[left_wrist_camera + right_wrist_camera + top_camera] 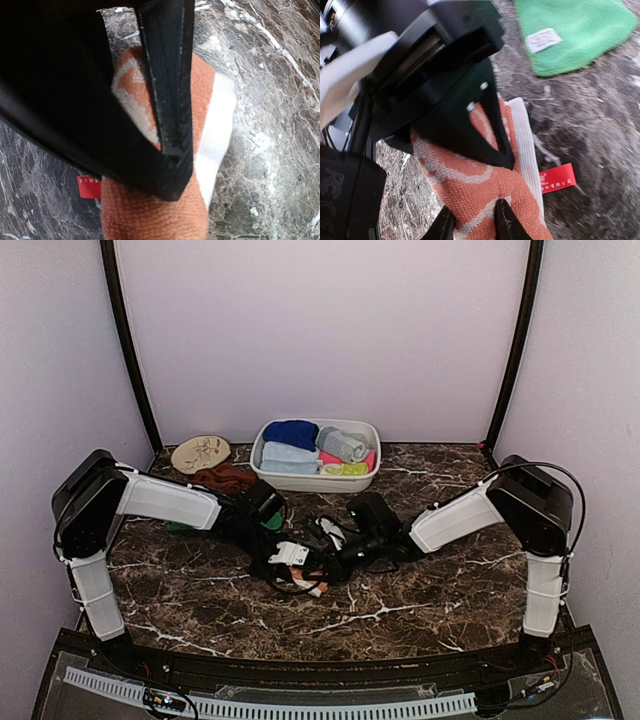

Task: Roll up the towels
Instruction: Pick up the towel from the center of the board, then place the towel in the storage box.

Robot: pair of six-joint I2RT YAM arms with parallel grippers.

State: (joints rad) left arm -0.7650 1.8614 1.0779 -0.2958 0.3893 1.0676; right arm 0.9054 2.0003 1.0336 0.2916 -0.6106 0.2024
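Note:
The orange towel (312, 586) with cream prints, a white border and a red tag (557, 181) lies bunched on the marble mid-table. My left gripper (285, 555) is shut on it; in the left wrist view its fingers meet (172, 187) on the orange cloth (155, 215). My right gripper (474, 225) is opening at the same towel (485, 190) from the opposite side, just below the left gripper (502, 157). The green towel (575, 35) with a white tag lies flat beyond them, mostly hidden under the left arm (272, 521). The rust-brown towel (225, 478) sits crumpled at the back left.
A white rectangular basin (258, 455) at the back centre holds several rolled cloths in blue, grey, pink and yellow. A cream round item (200, 452) lies to its left. Black cables trail between the two grippers (325, 530).

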